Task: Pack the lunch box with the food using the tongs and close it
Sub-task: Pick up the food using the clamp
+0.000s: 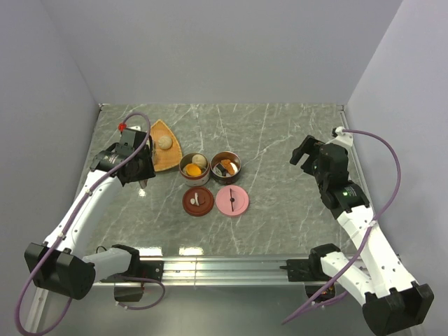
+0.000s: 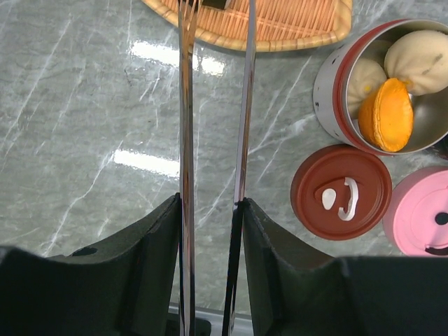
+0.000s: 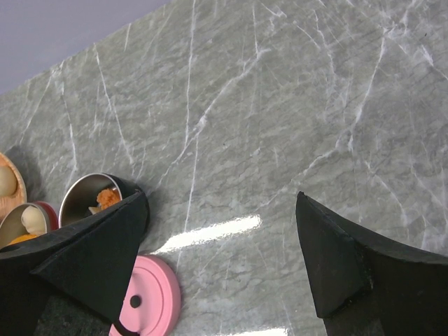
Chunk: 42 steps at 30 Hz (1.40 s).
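The left end effector (image 2: 210, 203) grips the tongs (image 2: 185, 105), squeezed narrow; their long axis runs straight ahead, with the tips at the woven plate (image 2: 294, 21) at the top of the wrist frame. Overhead, one beige ball (image 1: 164, 142) lies on that plate, up and right of this end effector. Other food already sits in the open tins (image 2: 323, 84). The right end effector (image 3: 221, 199) gapes wide and empty, well apart at right, so the left arm is nearer

I found no readable words, numbers or brand names anywhere. The brown lid (image 2: 341, 192) carried two small white raised shapes, a blob and a hook, not letters I could read. The pink lid (image 2: 422, 212) carried dark marks, equally unreadable.
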### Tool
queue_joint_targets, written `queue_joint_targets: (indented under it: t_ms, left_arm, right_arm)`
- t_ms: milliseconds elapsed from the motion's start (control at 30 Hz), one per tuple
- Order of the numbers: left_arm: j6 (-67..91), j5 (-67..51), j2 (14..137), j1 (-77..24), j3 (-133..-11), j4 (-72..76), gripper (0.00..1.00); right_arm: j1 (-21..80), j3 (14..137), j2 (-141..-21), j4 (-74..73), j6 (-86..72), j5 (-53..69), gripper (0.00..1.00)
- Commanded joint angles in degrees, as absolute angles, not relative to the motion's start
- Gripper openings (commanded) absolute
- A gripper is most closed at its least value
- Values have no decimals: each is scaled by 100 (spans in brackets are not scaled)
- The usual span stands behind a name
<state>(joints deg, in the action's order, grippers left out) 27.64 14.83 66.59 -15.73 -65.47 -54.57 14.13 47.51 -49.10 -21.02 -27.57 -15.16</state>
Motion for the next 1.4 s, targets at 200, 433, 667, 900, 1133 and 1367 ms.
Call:
queue_joint_targets:
  t_ms: [200,433,667,900,1133,1367]
  left_arm:
    - [2637,1529,6776,-1547,-6328,-4966,45]
    - [2637,1565,6952,-1529,-6249,-4773,45]
    - [2646,1635,7128,-1512,-6231,-4597,39]
    - [2540,1661,7233,-1494,-6275,-4553,31]
    - [2549,1608,7075,-1494,-6591,-4772,25]
    - [2575,1450,6856,-1503,-6881,-5018,24]
  right_arm:
    - [1459,4860,-4948,-1942,-2610,-1494,93]
    - [1459,4896,-4975,-1951,-2531,-1529,93]
    - [1459,4904,-5001,-1960,-2479,-1564,93]
    - [1459,4913,-5010,-1951,-2426,-1573,93]
    - [1459,4896,-5010,-1942,-2399,-1565,93]
    - [1459,4913,-5071,-1907,-2408,-1521,93]
